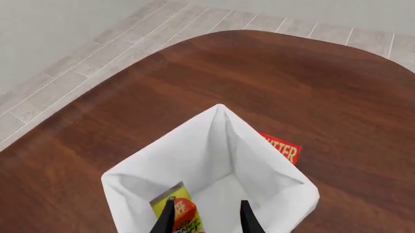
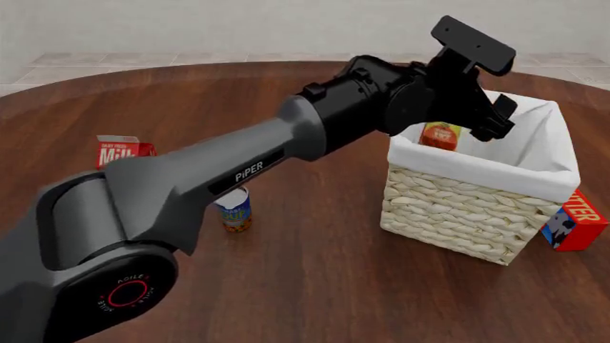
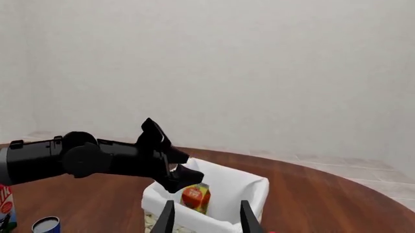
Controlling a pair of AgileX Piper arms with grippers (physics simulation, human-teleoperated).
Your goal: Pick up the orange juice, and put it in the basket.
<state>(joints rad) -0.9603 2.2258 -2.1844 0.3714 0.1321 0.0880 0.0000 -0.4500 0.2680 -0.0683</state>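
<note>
The orange juice (image 2: 441, 136) is a yellow-orange carton inside the basket (image 2: 458, 214), against the white cloth lining. In the left wrist view the carton (image 1: 180, 209) lies beside one finger over the basket's lining (image 1: 194, 150). My left gripper (image 1: 209, 221) hangs over the basket (image 3: 240, 194) with its fingers spread apart and nothing between them. It also shows in the front view (image 2: 488, 114) and the right wrist view (image 3: 178, 179), with the carton (image 3: 195, 197) just below it. My right gripper (image 3: 206, 221) is open and empty, away from the basket.
A red-and-white Milk carton (image 2: 119, 151) stands at the left. A small blue can (image 2: 233, 209) stands nearer the middle. A red box (image 2: 575, 223) lies against the basket's right side. The table's rounded far edge (image 1: 162, 48) meets tiled floor.
</note>
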